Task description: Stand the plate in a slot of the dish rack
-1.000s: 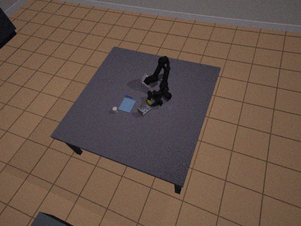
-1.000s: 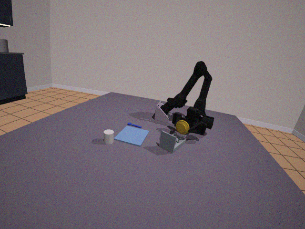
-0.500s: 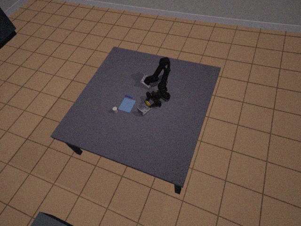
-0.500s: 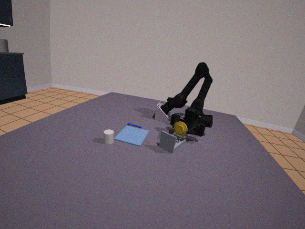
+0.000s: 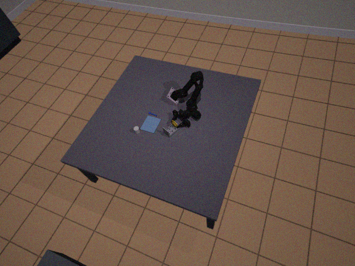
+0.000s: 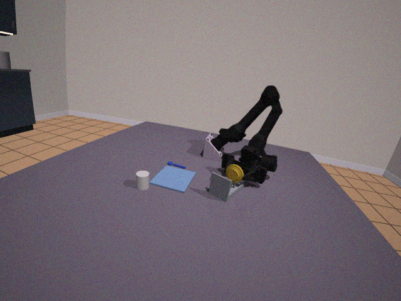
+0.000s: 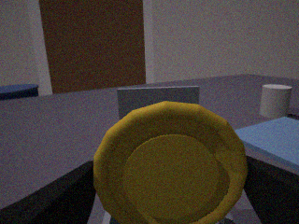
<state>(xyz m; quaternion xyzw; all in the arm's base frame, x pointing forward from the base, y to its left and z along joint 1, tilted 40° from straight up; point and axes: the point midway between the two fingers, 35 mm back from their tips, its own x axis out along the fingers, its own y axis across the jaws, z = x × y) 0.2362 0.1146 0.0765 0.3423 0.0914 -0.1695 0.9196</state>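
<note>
Yellow plate (image 7: 170, 163) upright, right over the dish rack (image 6: 223, 187)!
It's clamped on edge in the hand (image 6: 234, 168); the grey rack sits on the tabletop (image 6: 194, 242) just below.

I read this as a room in a home, most likely a kitchen. Orange-brown floor tiles (image 5: 300, 160) with dark grout run out on every side, meeting a pale baseboard (image 5: 229, 20) along the top of the overhead view. At the far left of the exterior view I see a dark counter cabinet (image 6: 14, 100) and a dark wall cupboard (image 6: 7, 15) above it. Plain beige walls (image 6: 194, 58) and a brown door (image 7: 93, 44), upper left of the wrist view.
</note>
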